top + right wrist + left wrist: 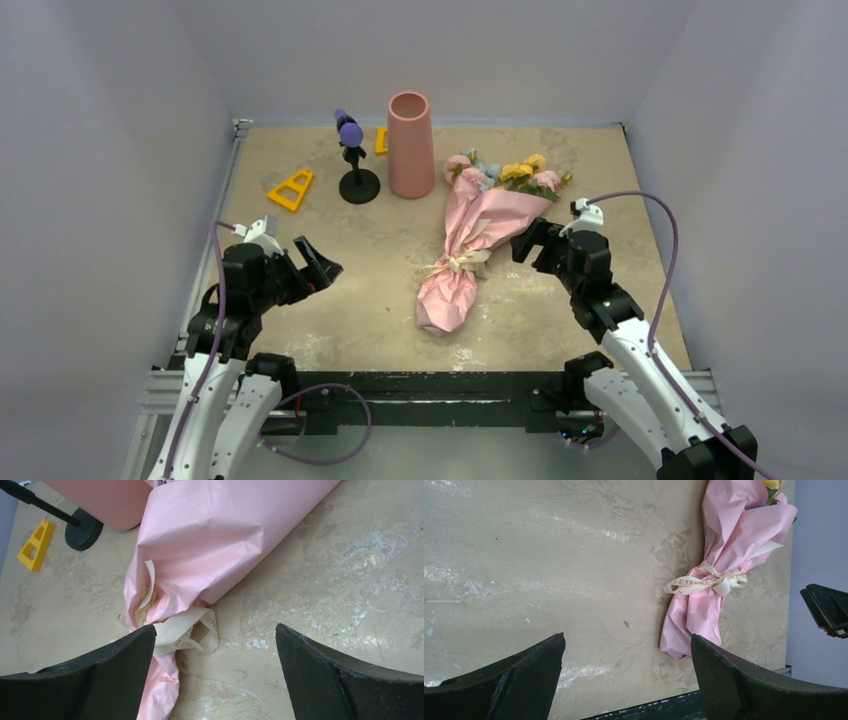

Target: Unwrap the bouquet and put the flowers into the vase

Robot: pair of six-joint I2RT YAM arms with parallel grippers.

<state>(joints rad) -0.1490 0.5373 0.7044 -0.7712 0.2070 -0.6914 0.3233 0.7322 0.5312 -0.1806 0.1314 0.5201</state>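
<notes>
Top external view is showing the bouquet (470, 240) lying on the surface (600, 170), middle-right, with the flowers (510, 172) pointing far, just right of the vase (410, 145). The vase is standing upright at the far middle. A cream ribbon (452, 264) is cinching the pink paper at the waist, so I'm guessing the unwrapping isn't started yet.

Both hands are gaping wide and holding nothing. The left hand (322, 268) is hovering near-left, well apart from the bouquet. The right hand (530, 240) is sitting just beside its right edge, and its wrist view is looking at a slant at the ribbon loop.

What's worrying me: if the right hand ends up pinching the loop plus a fold of paper, a pull is probably just dragging the whole bundle instead of undoing the knot. Nothing is pinning the near end down. Also, the flower heads are lying close to the vase, with a black stand (358, 185) right beside it, so a sideways shove is risking tipping either one.
</notes>
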